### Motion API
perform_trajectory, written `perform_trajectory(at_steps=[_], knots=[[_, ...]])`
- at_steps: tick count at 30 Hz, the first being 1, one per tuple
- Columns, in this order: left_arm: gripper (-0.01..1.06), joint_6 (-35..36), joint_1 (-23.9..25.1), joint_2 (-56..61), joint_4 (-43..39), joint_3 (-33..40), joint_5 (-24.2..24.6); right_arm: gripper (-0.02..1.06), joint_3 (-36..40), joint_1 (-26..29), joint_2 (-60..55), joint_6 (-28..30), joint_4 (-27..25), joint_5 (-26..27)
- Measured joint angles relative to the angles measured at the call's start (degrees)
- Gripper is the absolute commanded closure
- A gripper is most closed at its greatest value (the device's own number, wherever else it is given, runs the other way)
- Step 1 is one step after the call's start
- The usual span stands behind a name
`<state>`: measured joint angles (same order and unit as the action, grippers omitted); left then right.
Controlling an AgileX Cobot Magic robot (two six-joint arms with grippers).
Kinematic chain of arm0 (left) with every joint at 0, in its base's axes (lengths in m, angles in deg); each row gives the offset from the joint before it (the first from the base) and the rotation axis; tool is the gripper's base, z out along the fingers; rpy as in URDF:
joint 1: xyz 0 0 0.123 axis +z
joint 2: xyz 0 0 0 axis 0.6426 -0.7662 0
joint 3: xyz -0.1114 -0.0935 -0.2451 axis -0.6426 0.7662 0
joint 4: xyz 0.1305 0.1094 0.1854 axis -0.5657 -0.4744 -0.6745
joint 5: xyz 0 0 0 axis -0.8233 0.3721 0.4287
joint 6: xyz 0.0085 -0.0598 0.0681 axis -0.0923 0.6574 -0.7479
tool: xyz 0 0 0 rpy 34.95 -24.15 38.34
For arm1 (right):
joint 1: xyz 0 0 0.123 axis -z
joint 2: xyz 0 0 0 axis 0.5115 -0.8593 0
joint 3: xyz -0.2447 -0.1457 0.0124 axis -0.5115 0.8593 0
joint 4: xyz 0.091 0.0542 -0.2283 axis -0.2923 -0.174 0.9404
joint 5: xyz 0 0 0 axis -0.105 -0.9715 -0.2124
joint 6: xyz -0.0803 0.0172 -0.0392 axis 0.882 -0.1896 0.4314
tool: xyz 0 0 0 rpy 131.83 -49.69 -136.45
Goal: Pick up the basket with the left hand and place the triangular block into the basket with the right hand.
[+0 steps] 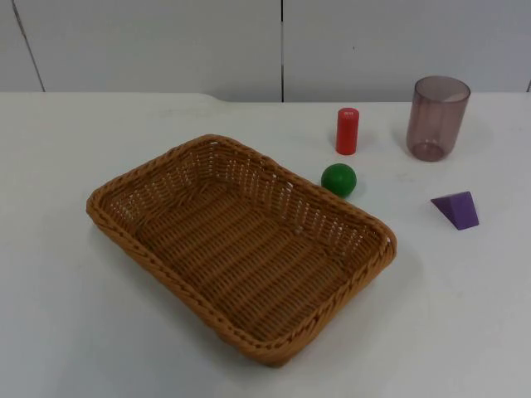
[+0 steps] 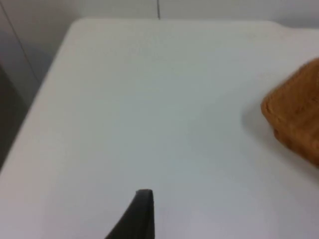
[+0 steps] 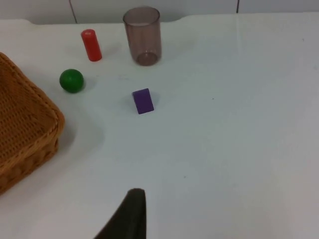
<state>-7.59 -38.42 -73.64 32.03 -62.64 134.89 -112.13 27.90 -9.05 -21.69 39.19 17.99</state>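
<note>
wicker basket [image 1: 241, 249] mid-table, purple triangular block [image 1: 456, 209] on open white table [image 1: 465, 332] to its right; gripper states cannot tell

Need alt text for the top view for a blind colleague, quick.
An empty wicker basket lies at an angle on the white table. To its right stand a green ball, a red cylinder, a tinted cup and a purple triangular block.

A red cylinder [image 1: 347, 131], a green ball [image 1: 338, 179] and a translucent purple cup [image 1: 436, 118] stand on the white table [image 1: 66, 315].
</note>
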Motion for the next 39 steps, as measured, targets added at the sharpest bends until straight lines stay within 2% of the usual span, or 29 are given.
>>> perform_trajectory(at_steps=[9,14,19,24,31,36,39], knots=[[0.0,2.67,0.0,-13.95,-1.1,-8.03,-7.07,0.0,-8.6,0.0,-13.48,-2.5,0.39,5.47],[0.0,3.2,0.0,-20.75,-0.12,-11.09,-11.07,0.0,-13.55,0.0,-22.14,-2.74,0.52,10.15],[0.0,3.35,0.0,-29.77,2.68,-14.33,-16.14,0.0,-18.6,0.0,-33.74,-2.98,2.84,17.88],[0.0,3.35,0.0,-37.82,3.47,-16.6,-20.02,0.0,-22.28,0.0,-42.26,-2.45,3.55,22.01],[0.0,3.35,0.0,-44.92,4.74,-17.7,-23.04,0.0,-23.96,0.0,-46.92,-2.45,3.55,24.76],[0.0,3.23,0.0,-50.26,9.17,-17.86,-23.45,0.0,-24.05,0.0,-47.32,-2.81,3.55,26.1],[0.0,0.72,0.0,-54.39,14.9,-17.1,-24.06,0.0,-24.18,0.0,-47.32,-2.94,3.55,27.2]])
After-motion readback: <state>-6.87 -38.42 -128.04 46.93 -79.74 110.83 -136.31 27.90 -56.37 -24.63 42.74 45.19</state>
